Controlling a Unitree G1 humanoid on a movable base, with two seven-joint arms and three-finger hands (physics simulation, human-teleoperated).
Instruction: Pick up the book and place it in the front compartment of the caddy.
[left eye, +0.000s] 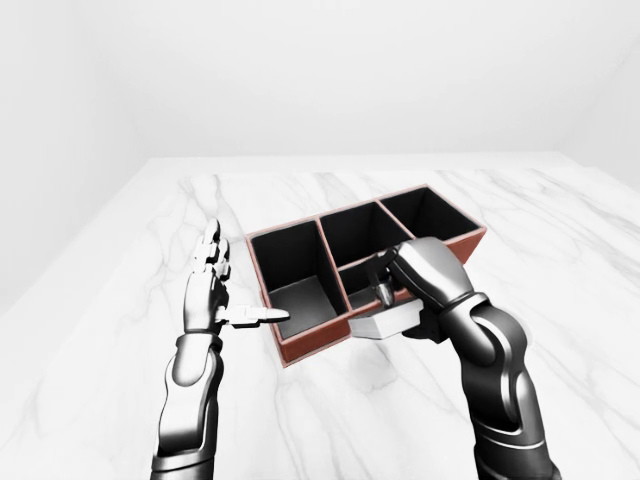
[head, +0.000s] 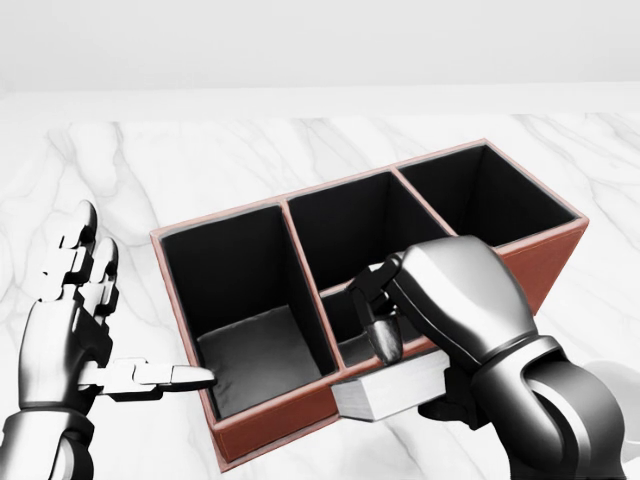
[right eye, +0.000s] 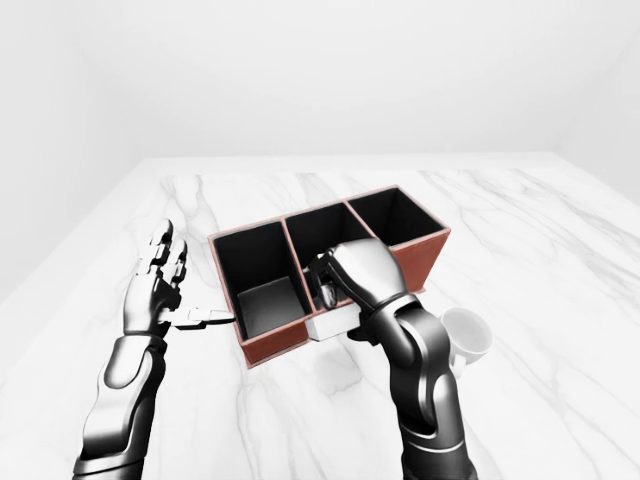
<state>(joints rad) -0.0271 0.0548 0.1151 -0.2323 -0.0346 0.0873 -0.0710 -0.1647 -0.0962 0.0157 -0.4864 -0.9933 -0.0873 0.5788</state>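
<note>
Book (head: 392, 391): pale, stiff block, likely light, smooth-edged; best gripped across its flat faces. Held in right hand (head: 440, 320), fingers closed round it, at the caddy (head: 520, 270) near wall, below the small compartment. Left hand (head: 85, 330): spread wide, empty.

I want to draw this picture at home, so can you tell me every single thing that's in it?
caddy: one, reddish-brown outside and black inside, several open compartments, in the middle of the table.
book: one, whitish page edges showing, held at the caddy's near rim, by the small middle compartment.
mug: one, white, on the table at the right of the right-eye view.
table: one, white marble with grey veins, under everything.
left hand: one, silver, open, fingers up, thumb pointing at the caddy's left end.
right hand: one, silver, closed on the book.
</note>
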